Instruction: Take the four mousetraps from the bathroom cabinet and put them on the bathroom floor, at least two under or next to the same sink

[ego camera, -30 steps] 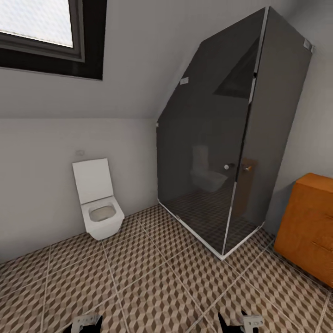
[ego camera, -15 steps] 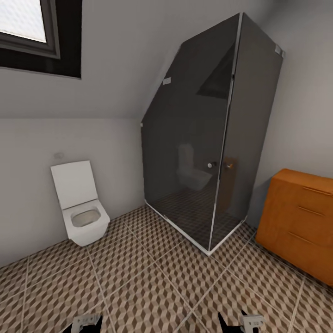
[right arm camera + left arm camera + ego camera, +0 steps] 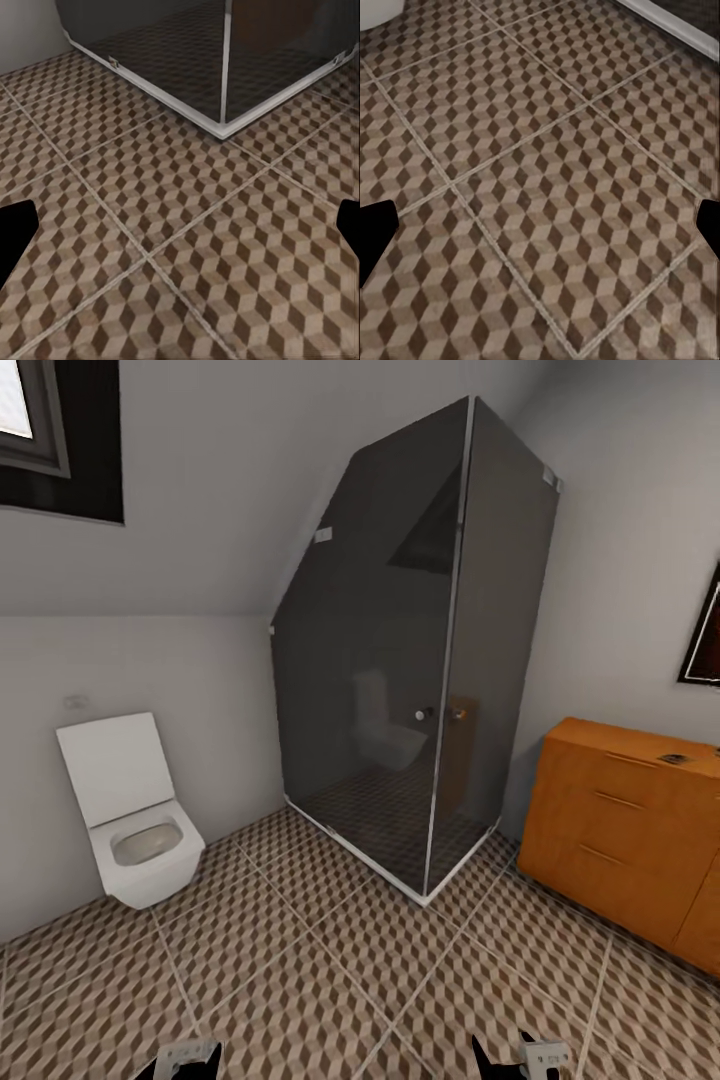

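So the orange-brown cabinet [image 3: 625, 830] sits against the right wall just past the dark glass shower stall [image 3: 400, 660], with something small and dark on its top near the far right edge, too tiny to tell if it's a mousetrap. A white toilet [image 3: 135, 820] hangs on the left wall and the cube-pattern bathroom floor [image 3: 330, 980] stretches between them. Both arms hang low over the tiles, left gripper [image 3: 540, 232] and right gripper [image 3: 180, 232] each with fingers spread wide apart and holding nothing.

Grey walls, dark glass shower [image 3: 420, 660], white toilet [image 3: 135, 820], window [image 3: 40, 430]
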